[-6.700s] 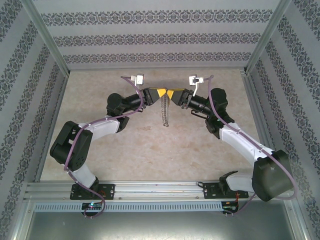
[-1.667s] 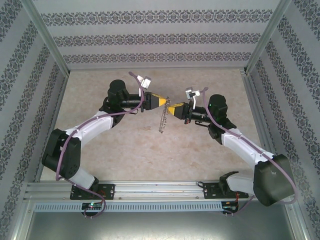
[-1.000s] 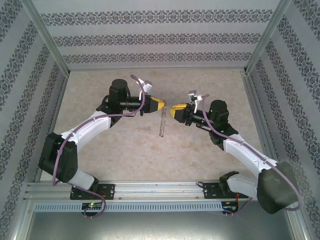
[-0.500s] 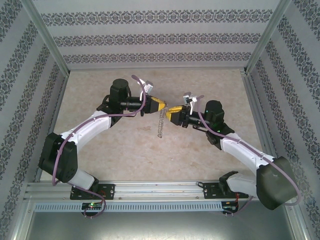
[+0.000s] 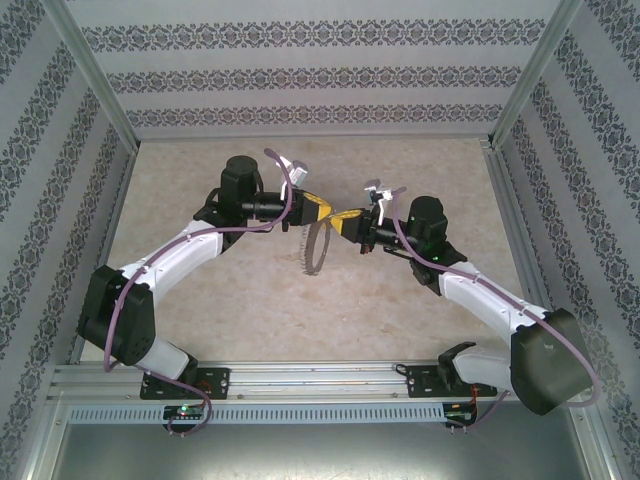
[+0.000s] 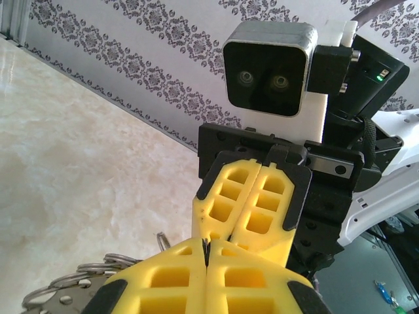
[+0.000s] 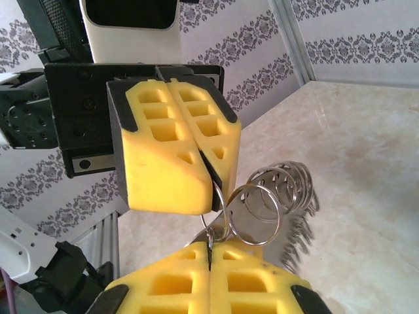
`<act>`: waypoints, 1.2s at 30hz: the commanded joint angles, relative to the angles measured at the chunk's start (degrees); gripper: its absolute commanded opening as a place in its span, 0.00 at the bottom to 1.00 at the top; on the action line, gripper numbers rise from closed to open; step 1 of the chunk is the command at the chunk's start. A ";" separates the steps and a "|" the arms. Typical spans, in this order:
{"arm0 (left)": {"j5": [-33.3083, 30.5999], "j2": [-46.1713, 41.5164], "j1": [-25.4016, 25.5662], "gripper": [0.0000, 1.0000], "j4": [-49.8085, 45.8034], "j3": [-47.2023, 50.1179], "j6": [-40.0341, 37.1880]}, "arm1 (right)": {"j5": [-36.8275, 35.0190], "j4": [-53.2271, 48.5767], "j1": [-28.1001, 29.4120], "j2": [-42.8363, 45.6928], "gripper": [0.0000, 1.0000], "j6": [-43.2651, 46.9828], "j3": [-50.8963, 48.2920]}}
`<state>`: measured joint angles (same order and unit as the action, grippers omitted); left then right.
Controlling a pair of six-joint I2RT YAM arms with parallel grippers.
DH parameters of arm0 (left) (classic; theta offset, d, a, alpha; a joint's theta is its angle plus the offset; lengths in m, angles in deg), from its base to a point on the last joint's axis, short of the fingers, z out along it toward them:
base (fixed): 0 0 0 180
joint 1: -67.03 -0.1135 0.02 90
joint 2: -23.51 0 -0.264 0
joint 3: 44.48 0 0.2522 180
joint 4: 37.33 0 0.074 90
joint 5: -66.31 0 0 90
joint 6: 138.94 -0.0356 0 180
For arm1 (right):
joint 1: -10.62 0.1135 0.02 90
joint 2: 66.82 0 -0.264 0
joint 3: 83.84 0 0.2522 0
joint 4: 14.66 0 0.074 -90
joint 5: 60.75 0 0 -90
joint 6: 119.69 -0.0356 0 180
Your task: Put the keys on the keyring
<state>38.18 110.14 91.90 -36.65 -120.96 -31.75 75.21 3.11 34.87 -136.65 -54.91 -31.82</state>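
No legible writing anywhere.
The patterned walls [image 5: 320, 80] carry ornament rather than letters, and the grey wrist camera housing [image 6: 268, 65] bears no readable label.

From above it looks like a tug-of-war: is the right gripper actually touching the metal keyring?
Touching. The right wrist view shows the right gripper shut, with a loop of the keyring running into the seam between its yellow fingers.

White arm links [image 5: 190, 250] with bulky black joints [image 5: 540, 365], trailed by purple cables [image 5: 290, 195]. Yellow lattice-cut fingers [image 6: 252, 209] in black mounts. Silver-rimmed, twin-lens wrist camera [image 6: 268, 72] on a white bracket, small green light [image 6: 382, 76] beside it.
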 commanded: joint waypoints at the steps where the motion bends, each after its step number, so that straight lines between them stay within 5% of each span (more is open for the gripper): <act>1: 1.77 -0.17 0.71 0.00 0.94 -2.37 -0.89 | 0.66 1.12 -0.22 0.38 0.00 1.18 1.23; 25: 2.03 -0.97 1.24 0.00 -0.07 -2.85 0.08 | -9.31 -7.73 0.10 4.63 0.00 10.88 2.59; 29: 1.50 -1.20 1.34 0.00 0.15 -2.99 0.90 | -10.90 -7.21 -0.37 5.93 0.40 10.04 1.17; 36: 2.48 -1.48 1.34 0.00 -0.46 -3.62 1.20 | -12.74 -6.64 -2.36 13.84 0.47 7.39 -5.08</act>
<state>38.53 110.14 92.60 -37.50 -122.14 -31.35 64.37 -4.41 32.84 -125.63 -46.38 -34.71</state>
